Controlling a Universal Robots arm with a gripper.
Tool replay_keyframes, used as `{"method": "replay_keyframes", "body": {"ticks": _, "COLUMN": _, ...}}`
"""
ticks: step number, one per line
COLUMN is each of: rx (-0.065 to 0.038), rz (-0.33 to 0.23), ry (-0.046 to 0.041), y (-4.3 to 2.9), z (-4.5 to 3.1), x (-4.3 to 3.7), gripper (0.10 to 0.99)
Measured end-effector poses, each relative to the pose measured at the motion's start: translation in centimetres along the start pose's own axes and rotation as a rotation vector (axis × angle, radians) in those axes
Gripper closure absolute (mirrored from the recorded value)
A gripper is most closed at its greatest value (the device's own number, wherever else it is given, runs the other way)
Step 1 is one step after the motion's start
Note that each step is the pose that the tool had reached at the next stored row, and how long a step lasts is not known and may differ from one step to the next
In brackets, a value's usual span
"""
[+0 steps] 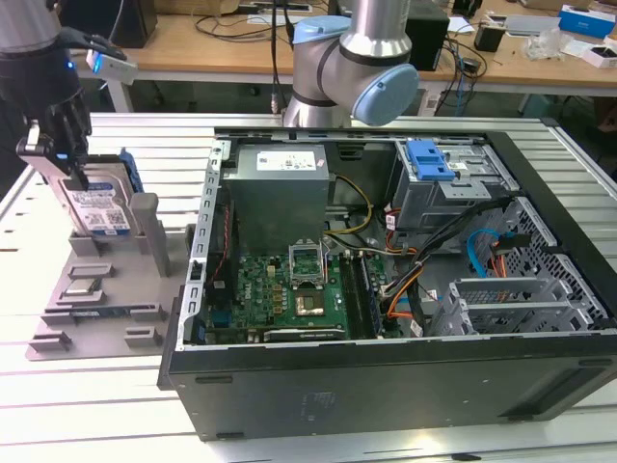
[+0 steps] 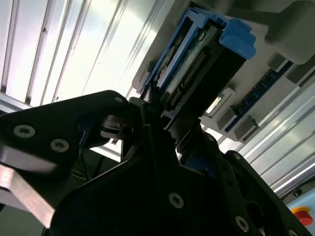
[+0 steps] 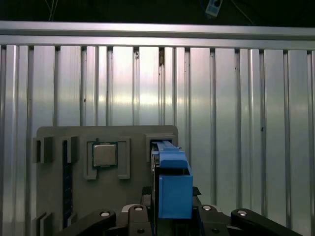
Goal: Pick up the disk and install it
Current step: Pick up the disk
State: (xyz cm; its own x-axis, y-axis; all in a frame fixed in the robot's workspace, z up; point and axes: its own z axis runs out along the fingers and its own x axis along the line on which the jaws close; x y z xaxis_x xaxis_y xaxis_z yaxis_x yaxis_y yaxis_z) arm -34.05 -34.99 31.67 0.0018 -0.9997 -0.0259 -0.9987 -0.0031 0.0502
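Exterior view: the arm (image 1: 371,68), a silver tube with pale-blue joint caps, rises at the far side of the scene, near the middle. Its dark wrist (image 1: 34,53) sits at the exterior view's upper left and points downward. The black two-fingered gripper (image 1: 69,169) hangs below the wrist, fingers directed down at a slight tilt. In both wrist views the gripper's linkages are drawn in, fingers pressed against opposite faces of the disk (image 1: 96,204) between them.
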Motion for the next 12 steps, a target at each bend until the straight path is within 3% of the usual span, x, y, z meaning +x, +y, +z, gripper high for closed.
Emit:
{"method": "replay_keyframes", "body": {"ticks": 4, "rx": 0.0, "rz": 0.0, "ry": -0.0002, "y": 0.06, "z": -1.15, "x": -0.11, "gripper": 0.722}}
{"method": "replay_keyframes", "body": {"ticks": 7, "rx": -0.001, "rz": 0.0, "ry": -0.0002, "y": 0.13, "z": -2.71, "x": -0.26, "gripper": 0.722}}
{"method": "replay_keyframes", "body": {"ticks": 12, "rx": -0.001, "rz": 0.0, "ry": -0.0002, "y": 0.2, "z": -4.33, "x": -0.41, "gripper": 0.722}}
